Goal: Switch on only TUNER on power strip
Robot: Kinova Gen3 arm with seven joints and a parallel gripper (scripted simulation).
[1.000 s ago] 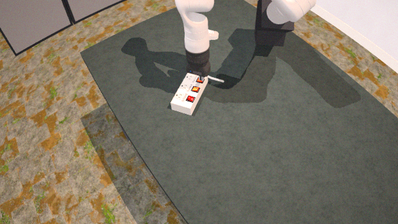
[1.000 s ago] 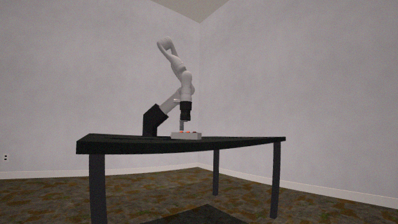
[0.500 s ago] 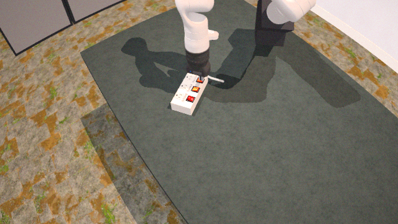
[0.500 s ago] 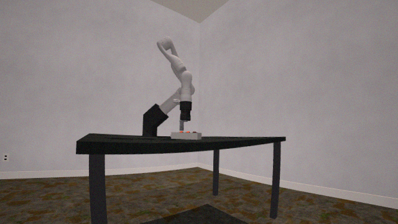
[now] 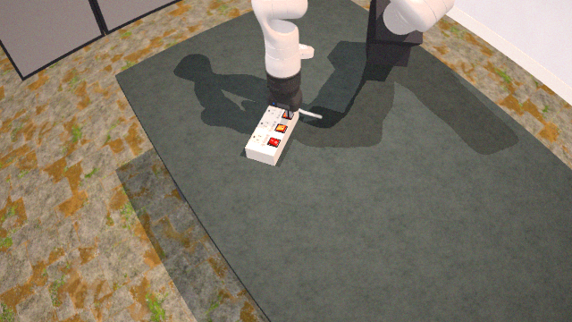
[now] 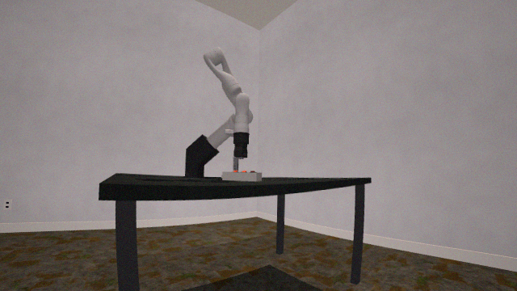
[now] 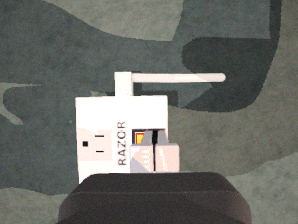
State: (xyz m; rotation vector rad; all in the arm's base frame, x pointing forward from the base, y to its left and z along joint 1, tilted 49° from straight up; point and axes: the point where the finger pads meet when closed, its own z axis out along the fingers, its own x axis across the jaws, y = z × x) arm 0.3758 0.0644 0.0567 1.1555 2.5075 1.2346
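My arm (image 6: 235,94) folds over from its upper joint, wrist vertical; my hand (image 5: 288,113) points straight down, fingers fully closed, holding nothing.

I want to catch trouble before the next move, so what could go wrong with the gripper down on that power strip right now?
1. The shut gripper sits over the end switch labelled RAZOR, not TUNER; pressing there too lightly may leave the wrong switch on.
2. The power strip lies loose on the table; an off-centre push near its cord end could slide or tip it.
3. The middle switch is close by and could get nudged.
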